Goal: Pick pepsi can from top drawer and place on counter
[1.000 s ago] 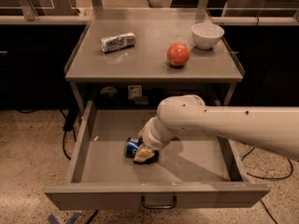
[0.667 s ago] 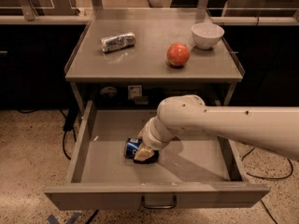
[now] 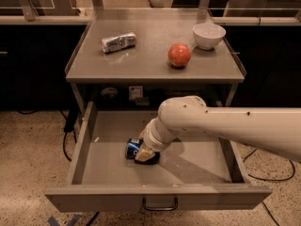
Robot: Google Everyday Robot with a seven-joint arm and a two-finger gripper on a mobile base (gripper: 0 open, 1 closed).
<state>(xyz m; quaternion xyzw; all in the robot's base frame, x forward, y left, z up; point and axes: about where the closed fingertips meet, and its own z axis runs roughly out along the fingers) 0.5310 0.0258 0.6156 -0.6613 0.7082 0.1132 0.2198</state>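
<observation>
Camera view: claw (image 3: 146, 155) on pepsi can (image 3: 133, 148).

Smooth cream-white arm (image 3: 235, 125), rounded elbow (image 3: 181, 111), small dark screw dots, tan-and-black claw (image 3: 146, 155) down in the top drawer (image 3: 83, 140)

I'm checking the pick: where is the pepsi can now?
The pepsi can lies on its side in the open top drawer, left of centre in the camera view, with the gripper down at its right end.

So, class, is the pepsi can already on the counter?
No, the pepsi can lies in the top drawer, with the gripper down at it.
</observation>
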